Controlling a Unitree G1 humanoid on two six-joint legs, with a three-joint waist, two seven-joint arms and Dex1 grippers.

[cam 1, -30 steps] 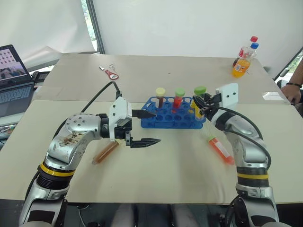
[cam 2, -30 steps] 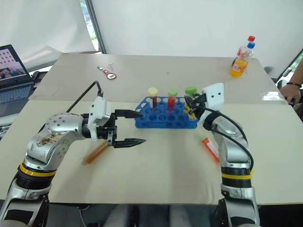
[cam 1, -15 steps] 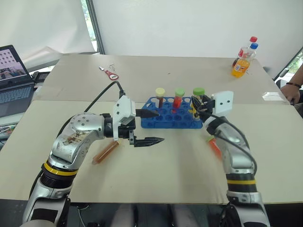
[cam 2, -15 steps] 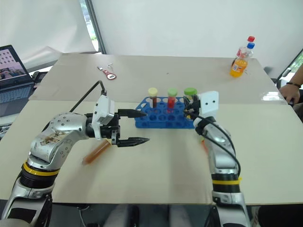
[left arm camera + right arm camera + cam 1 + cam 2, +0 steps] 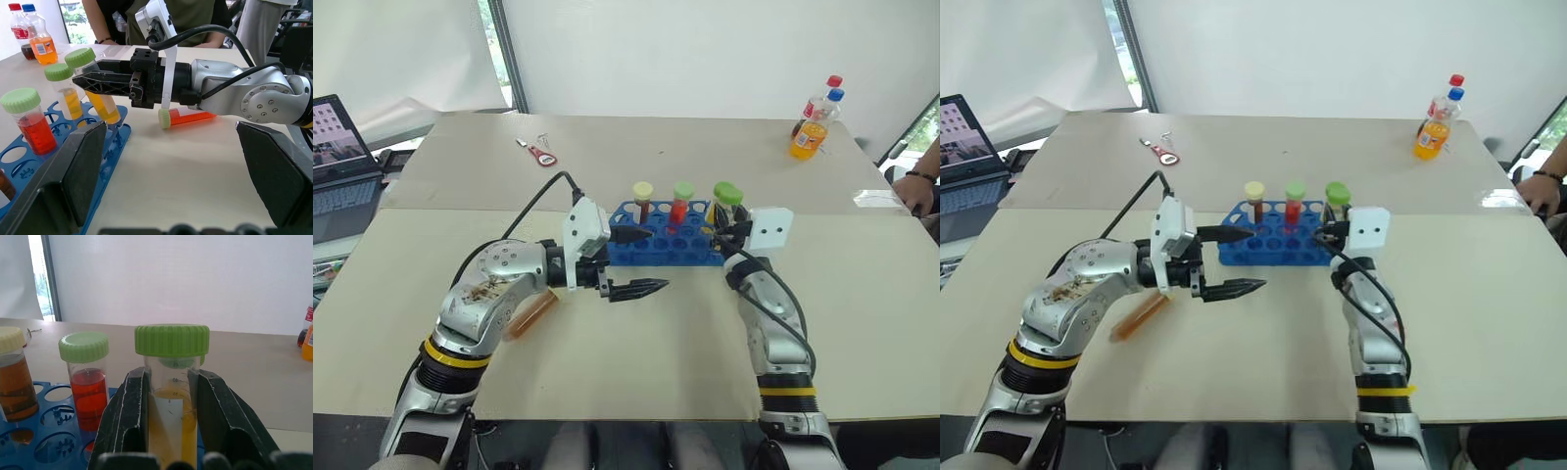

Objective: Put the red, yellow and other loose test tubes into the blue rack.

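Observation:
The blue rack [image 5: 668, 247] sits mid-table with a cream-capped brown tube [image 5: 644, 201] and a green-capped red tube [image 5: 681, 202] upright in it. A second green-capped tube with yellow liquid [image 5: 66, 93] also stands there. My right gripper [image 5: 168, 423] is shut on a green-capped yellow tube [image 5: 725, 201], which is tilted with its lower end at the rack's right end. My left gripper [image 5: 641, 262] hangs open at the rack's near left corner, holding nothing. One loose brown-orange tube [image 5: 530, 315] lies under my left forearm. An orange-red one [image 5: 188, 117] lies behind my right arm.
A laptop [image 5: 337, 147] sits at the far left. A red-handled tool [image 5: 540, 152] lies on the back table and soda bottles [image 5: 811, 127] stand at the back right. A person's hand [image 5: 913, 188] rests at the right edge.
My right arm has swung inward and tipped the yellow tube more upright at the rack's right end, now covering the orange-red tube. My left gripper has shifted slightly right, still open.

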